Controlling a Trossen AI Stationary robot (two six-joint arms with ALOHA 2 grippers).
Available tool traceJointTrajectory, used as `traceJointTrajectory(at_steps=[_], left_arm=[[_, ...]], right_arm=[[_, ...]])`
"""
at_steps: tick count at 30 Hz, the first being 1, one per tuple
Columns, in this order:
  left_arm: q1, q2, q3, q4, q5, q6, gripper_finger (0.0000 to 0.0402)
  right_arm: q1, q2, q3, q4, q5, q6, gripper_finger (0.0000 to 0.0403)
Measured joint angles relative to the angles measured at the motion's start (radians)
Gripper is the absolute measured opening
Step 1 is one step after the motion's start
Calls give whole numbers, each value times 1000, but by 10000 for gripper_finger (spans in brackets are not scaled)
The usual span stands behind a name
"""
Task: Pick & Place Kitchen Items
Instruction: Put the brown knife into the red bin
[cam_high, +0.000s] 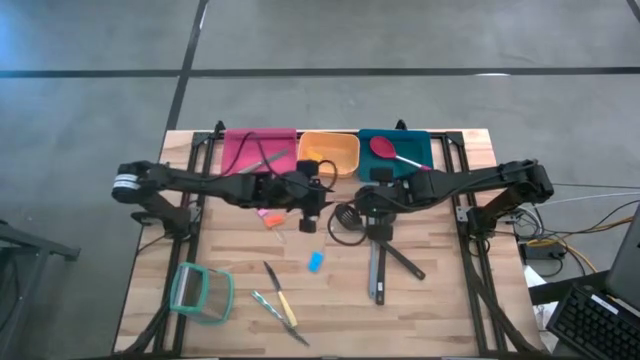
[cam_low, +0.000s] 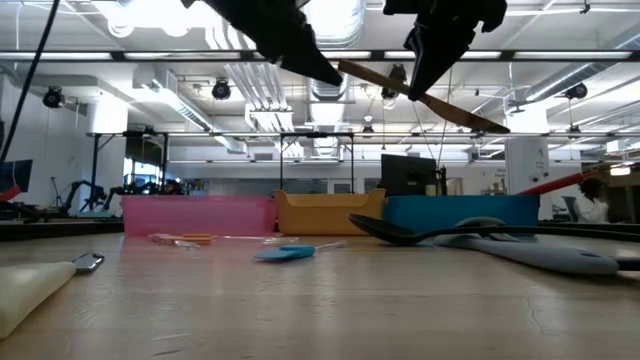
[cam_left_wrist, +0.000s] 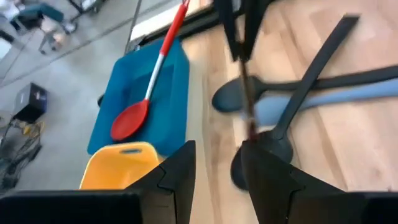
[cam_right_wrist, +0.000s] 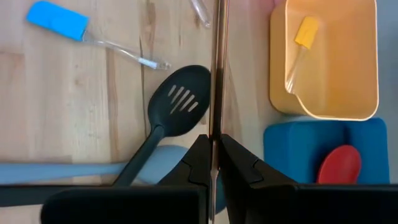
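Two dark jointed arms, left one white-banded, black cables looped

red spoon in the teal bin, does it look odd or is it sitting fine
Slightly odd: the red spoon has its bowl inside the teal bin, but its handle sticks out over the rim instead of lying fully inside.

Grey concrete floor (cam_high: 400, 35) surrounds the table; bright ceiling lights (cam_low: 160, 12) and exposed ducts overhead.
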Motion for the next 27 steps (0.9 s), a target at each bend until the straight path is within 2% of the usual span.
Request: traceJointTrajectory(at_steps=[5,13,17,21,27], left_arm=[[-16,52,114,-104,-4,-1,133],[-40,117,199,-261,21,-26,133],[-49,118,204,-258,8,-18,133],[-51,114,209,-252,-65,15,133],[-50,114,220,-252,-68,18,133]], right_arm=[[1,4,-8,-1,-5,-4,10],[-17,3,-15,0,-3,-12,10],[-21,1,-15,7,-3,-12,10],[-21,4,-15,13,-17,-4,11],[-21,3,-18,11,-18,-1,11]])
